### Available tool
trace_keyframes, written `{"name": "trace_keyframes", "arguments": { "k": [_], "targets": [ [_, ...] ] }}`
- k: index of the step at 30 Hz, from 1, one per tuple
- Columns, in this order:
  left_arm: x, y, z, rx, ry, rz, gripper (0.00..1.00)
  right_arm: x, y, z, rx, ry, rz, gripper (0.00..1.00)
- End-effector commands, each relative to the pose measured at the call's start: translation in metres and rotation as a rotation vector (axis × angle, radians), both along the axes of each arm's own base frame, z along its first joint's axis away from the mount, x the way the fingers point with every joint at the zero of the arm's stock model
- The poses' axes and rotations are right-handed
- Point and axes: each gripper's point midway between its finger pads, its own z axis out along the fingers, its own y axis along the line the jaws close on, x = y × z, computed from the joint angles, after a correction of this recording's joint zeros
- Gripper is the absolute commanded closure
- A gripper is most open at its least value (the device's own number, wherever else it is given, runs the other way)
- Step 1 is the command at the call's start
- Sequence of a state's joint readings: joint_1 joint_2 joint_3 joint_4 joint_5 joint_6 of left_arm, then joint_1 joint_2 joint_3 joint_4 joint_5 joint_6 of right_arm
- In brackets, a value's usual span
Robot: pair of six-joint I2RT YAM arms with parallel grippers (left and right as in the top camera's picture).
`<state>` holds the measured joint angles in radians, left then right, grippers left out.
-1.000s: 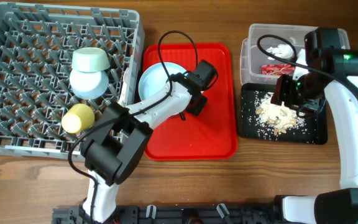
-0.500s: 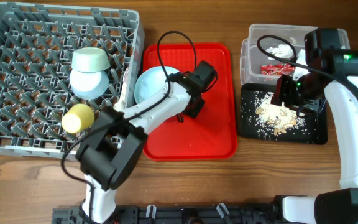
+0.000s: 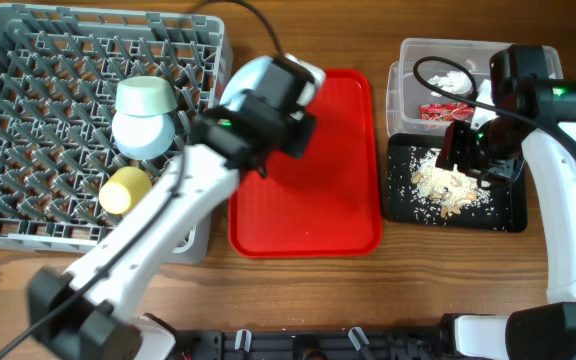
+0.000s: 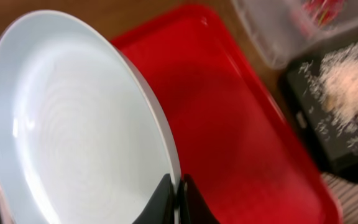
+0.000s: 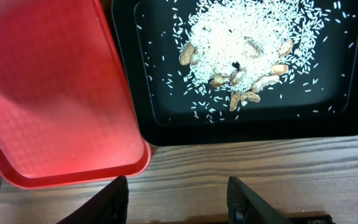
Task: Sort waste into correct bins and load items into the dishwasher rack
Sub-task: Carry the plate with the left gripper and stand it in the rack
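Note:
My left gripper is shut on the rim of the round pale-blue plate and holds it tilted above the left edge of the red serving tray, beside the grey dishwasher rack. In the left wrist view the fingertips pinch the plate. Two pale bowls and the yellow cup sit in the rack. My right gripper is open and empty above the black tray of rice crumbs. The fork and spoon are out of view.
The clear tub at the back right holds the red wrapper and the white tissue. The red tray lies just left of the black tray. Bare wood table runs along the front.
My left arm has lifted the plate off the red tray and carried it almost straight up. The right arm has not moved.

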<state>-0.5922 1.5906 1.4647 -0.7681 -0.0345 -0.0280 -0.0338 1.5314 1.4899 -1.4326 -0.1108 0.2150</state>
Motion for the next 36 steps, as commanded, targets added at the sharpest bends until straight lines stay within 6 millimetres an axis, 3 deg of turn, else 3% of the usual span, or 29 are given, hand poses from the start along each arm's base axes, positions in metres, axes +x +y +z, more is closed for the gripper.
{"name": "trace_keyframes", "arguments": {
  "k": [1,7,10,14,24,29,30,31,33,34,36],
  "targets": [
    [0.011,0.016,0.050,-0.212,-0.040,-0.017,0.96,0.002,-0.001,0.011,-0.008,-0.041,0.008,0.49],
    [0.031,0.053,0.068,-0.440,0.004,-0.035,0.96,0.002,-0.001,0.011,-0.007,-0.040,0.004,0.49],
    [0.044,0.082,0.066,-0.545,0.045,-0.023,0.96,0.002,-0.001,0.011,-0.007,-0.040,0.004,0.49],
    [0.050,0.099,0.060,-0.657,0.107,-0.037,0.96,0.002,-0.001,0.011,-0.007,-0.041,0.004,0.49],
    [0.071,0.122,0.010,-0.770,0.259,0.008,0.96,0.002,-0.001,0.011,-0.007,-0.040,0.004,0.49],
    [0.080,0.139,-0.003,-0.751,0.258,0.065,0.93,0.001,-0.001,0.011,-0.008,-0.038,0.004,0.48],
    [0.082,0.144,-0.005,-0.738,0.253,0.084,0.80,0.002,-0.001,0.011,-0.007,-0.039,0.005,0.49],
    [0.083,0.148,-0.006,-0.733,0.248,0.096,0.74,0.002,-0.001,0.011,-0.007,-0.039,0.005,0.49],
    [0.084,0.155,-0.004,-0.736,0.241,0.109,0.46,0.002,-0.001,0.011,-0.008,-0.039,0.005,0.49],
    [0.083,0.158,-0.003,-0.739,0.241,0.118,0.22,0.002,-0.001,0.011,-0.008,-0.039,0.005,0.49],
    [0.081,0.162,0.001,-0.738,0.234,0.127,0.03,0.002,-0.001,0.011,-0.008,-0.040,0.005,0.48]
  ]
}}
